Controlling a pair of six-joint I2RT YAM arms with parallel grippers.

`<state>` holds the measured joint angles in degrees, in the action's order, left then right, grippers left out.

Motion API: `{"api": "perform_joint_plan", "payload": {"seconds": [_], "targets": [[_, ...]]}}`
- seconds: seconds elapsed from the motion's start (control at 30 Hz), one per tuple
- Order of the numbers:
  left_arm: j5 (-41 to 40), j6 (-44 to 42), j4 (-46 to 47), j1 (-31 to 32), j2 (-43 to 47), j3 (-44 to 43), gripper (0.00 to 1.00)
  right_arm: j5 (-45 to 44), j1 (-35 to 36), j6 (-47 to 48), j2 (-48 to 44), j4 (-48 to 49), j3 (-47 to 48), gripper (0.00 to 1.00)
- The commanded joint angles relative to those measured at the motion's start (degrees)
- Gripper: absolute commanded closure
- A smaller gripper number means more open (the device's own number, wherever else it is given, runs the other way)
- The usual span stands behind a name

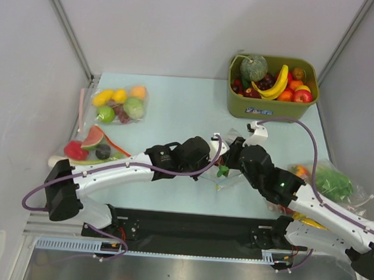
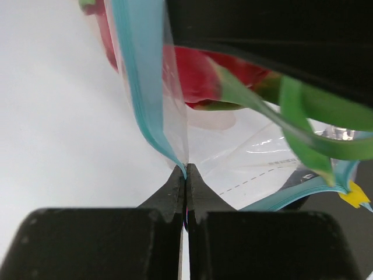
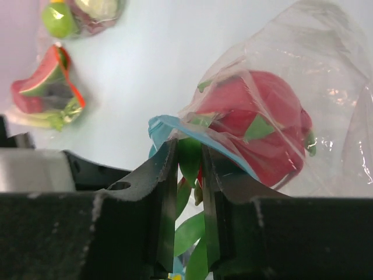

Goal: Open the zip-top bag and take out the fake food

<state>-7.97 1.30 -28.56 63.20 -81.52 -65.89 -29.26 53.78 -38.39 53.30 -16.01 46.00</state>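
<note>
In the middle of the surface (image 1: 176, 107), the zip-top bag (image 1: 225, 176) sits between the tips of your two arms. From above you see only a bit of clear plastic and a spot of green there.

Your left fingers (image 2: 172, 195) are pressed tight together with no gap. They pinch the thin blue-green zip strip (image 2: 140, 87) on one lip of the bag. The clear side of the bag runs up and away from them.

Your right fingers (image 3: 160, 186) are almost closed, with just a thin slot between them. A green leaf (image 3: 189, 154) fills that slot. The other blue-green lip lies right across the tips, so they seem to grip that lip too, but the leaf hides the spot.

The fake food (image 3: 256, 116) is inside the bag. You can see a big red piece with green bits, wrapped in the clear plastic, close to both sets of fingers.

At the far right of the surface stands an olive-green bin (image 1: 265, 110) full of fruit. At the far left lies a clear fruit bag (image 1: 119, 104). Nearer your left arm lies a watermelon bag (image 1: 91, 144). Beside your right arm lies a leafy green bag (image 1: 330, 182).
</note>
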Motion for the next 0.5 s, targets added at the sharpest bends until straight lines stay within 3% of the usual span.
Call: {"api": "perform_joint_plan", "payload": {"seconds": [0.0, 0.4, 0.47], "targets": [[-2.05, 0.37, -1.68, 0.43, 0.13, -0.56, 1.00, 1.74, -0.17, -1.77, -3.28, 0.99, 3.57, 1.00], [-3.46, 2.39, -0.10, 0.08, 1.97, -1.17, 1.00, 10.71, 0.71, -1.42, -2.59, -6.13, 4.98, 1.00], [-1.79, 2.65, 0.87, 0.08, 2.59, -1.61, 0.85, 10.71, 0.80, -1.42, -2.50, -6.49, 4.63, 1.00]]}}
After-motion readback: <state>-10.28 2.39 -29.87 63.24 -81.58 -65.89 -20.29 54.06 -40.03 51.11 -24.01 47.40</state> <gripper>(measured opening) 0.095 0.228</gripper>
